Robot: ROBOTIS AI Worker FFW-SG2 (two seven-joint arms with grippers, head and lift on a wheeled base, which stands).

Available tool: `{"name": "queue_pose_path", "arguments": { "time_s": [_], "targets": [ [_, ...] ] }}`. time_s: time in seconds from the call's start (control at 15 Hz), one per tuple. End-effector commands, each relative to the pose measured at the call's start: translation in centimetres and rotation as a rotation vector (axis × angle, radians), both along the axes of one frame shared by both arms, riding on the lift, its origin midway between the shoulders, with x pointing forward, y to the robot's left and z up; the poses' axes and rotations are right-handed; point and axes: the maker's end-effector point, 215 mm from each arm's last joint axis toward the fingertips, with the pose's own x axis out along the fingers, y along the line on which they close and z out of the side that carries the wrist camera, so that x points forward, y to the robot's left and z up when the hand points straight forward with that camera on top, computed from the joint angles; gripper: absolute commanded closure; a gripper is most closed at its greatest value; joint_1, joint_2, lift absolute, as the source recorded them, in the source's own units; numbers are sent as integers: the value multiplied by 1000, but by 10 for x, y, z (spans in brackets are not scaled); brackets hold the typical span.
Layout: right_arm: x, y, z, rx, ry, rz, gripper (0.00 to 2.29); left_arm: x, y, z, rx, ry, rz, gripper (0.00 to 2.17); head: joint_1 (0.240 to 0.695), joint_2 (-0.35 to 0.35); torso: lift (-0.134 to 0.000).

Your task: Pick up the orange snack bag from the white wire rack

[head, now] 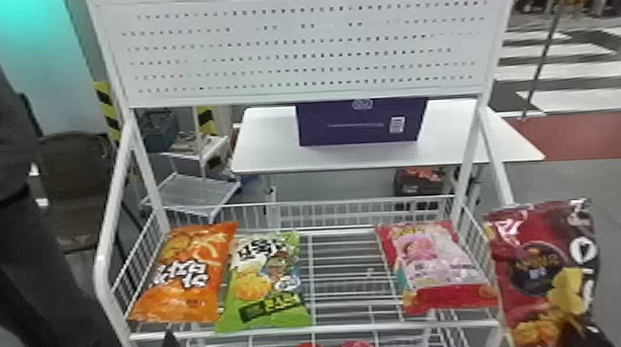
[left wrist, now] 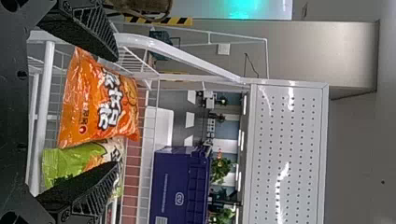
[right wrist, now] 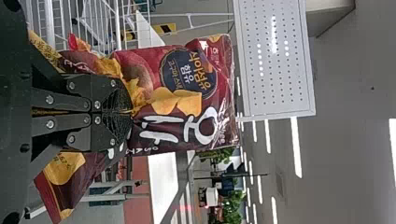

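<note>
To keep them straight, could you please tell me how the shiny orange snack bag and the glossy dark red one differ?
The orange bag rests in the white wire rack; the dark red bag is held beside it by the right gripper. The dark red bag shows a round dark badge; the orange bag doesn't. Both carry white lettering.

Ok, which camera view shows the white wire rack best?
The head view: it takes in the white wire rack from side to side, with its white perforated panel above. The left wrist view shows part of it sideways, panel cut off at one end; the right wrist view, a part behind the dark red chip bag.
</note>
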Motion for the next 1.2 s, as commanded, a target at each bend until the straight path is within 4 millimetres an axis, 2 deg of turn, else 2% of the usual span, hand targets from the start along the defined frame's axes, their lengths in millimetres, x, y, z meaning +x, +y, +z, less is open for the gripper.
{"name": "queue_pose_path", "arguments": {
  "time_s": [0.0, 0.47, 0.6, 0.8, 0.93, 1.13],
  "targets": [
    [-1, 0, 0, -1, 1, 2, 2189, -1, 0, 1, -3, 0, -1, 103, 499, 0, 0],
    [-4, 0, 3, -3, -2, 3, 2189, -1, -3, 7, -4, -11, -10, 103, 499, 0, 0],
    [-5, -1, 2, -3, -1, 0, 2189, 6, -4, 4, -4, -12, -22, 103, 499, 0, 0],
    [-5, 0, 4, -4, -5, 4, 2189, 63, -14, -44, 8, 86, -35, 103, 499, 0, 0],
    [-6, -1, 5, 2, -10, -1, 2189, 108, -22, -60, 45, 115, -55, 103, 499, 0, 0],
    [-11, 1, 6, 11, -14, -3, 2189, 158, -17, -64, 68, 121, -45, 100, 499, 0, 0]
  ]
}}
